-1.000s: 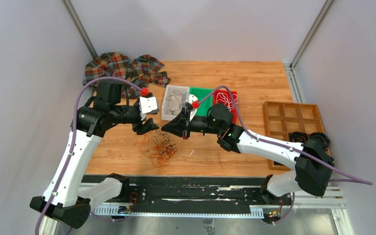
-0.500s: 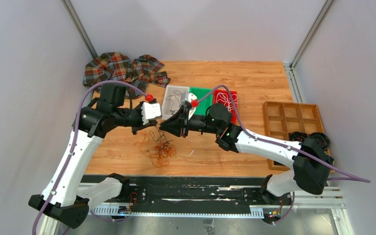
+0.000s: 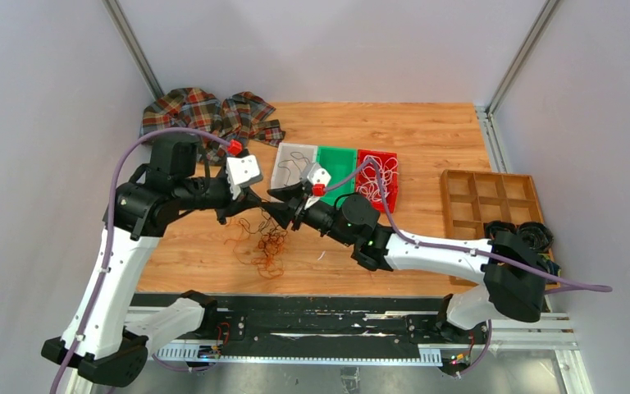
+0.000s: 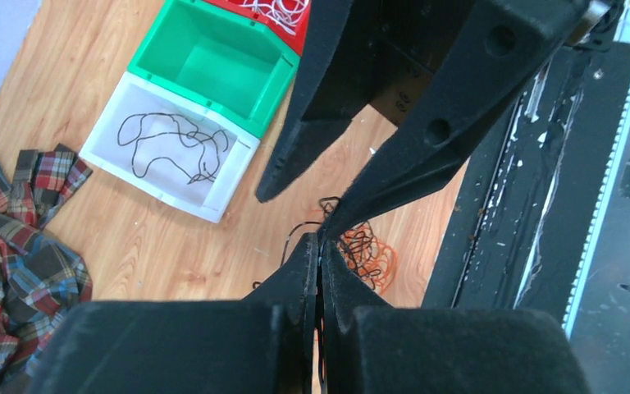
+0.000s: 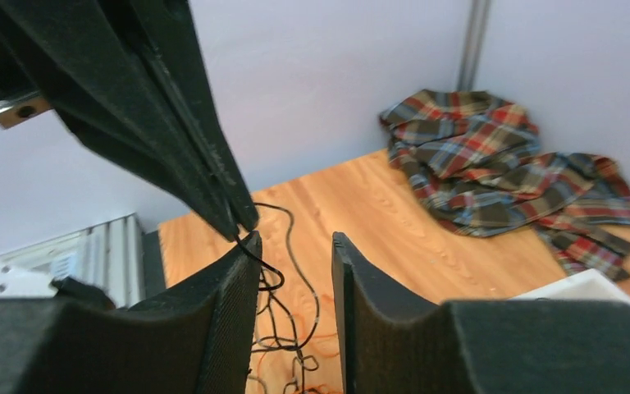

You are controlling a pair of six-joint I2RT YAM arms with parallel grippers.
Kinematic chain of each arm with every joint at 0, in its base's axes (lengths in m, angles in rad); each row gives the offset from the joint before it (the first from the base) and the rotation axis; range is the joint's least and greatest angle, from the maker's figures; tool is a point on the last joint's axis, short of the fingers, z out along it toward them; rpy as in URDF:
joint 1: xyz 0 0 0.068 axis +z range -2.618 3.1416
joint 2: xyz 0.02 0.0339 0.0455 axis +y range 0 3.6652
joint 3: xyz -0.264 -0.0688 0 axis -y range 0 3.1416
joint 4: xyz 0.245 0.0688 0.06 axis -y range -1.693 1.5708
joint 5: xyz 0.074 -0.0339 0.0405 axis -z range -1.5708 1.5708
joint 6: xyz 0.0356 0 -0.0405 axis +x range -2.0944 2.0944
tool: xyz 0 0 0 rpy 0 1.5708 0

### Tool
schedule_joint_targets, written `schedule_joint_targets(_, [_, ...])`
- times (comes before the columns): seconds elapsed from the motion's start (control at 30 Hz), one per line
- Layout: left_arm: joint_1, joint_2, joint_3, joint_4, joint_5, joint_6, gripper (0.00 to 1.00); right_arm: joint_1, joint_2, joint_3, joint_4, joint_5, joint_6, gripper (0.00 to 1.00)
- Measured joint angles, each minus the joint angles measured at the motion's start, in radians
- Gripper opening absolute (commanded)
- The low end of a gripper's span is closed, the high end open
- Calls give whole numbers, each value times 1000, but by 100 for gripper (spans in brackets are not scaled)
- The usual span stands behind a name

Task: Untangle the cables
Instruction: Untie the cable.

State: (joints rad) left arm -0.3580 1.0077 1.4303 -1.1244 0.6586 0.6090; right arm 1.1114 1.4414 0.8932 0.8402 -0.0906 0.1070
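A tangle of thin black and orange cables [image 3: 264,246] lies on the wooden table in front of the bins. My left gripper [image 3: 254,205] hangs high above it, shut on a black cable [image 4: 321,226] that trails down into the heap [image 4: 367,256]. My right gripper [image 3: 277,207] faces it tip to tip, open. In the right wrist view the black cable [image 5: 285,246] hangs in the gap of the right gripper [image 5: 295,242], brushing its left finger [image 5: 242,271]. The left gripper's shut fingers [image 5: 213,180] come in from the upper left.
Behind the grippers stand a white bin [image 3: 283,185] holding a black cable, a green bin [image 3: 340,160] and a red bin [image 3: 390,156] with white cables. A plaid cloth [image 3: 205,115] lies at the back left. A wooden compartment tray [image 3: 486,197] and dark coils [image 3: 533,234] sit at the right.
My left gripper has shut on the black cable and drawn back slightly to the left. My right gripper has opened and let go, and its arm has swung left.
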Motion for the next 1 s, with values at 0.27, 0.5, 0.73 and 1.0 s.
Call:
schedule_joint_targets(0.27, [-5, 3, 76, -14, 41, -74, 0, 17, 85, 1, 114, 172, -53, 45])
schedule_joint_targets(0.5, [-5, 43, 155, -31, 77, -116, 0, 19, 163, -51, 225, 188, -5, 45])
schedule_joint_targets(0.73, [-5, 92, 221, -57, 90, -154, 0, 22, 192, -142, 363, 219, 50, 44])
schedule_joint_targets(1.0, [-5, 138, 344, -100, 102, -230, 0, 23, 203, -201, 539, 225, 95, 46])
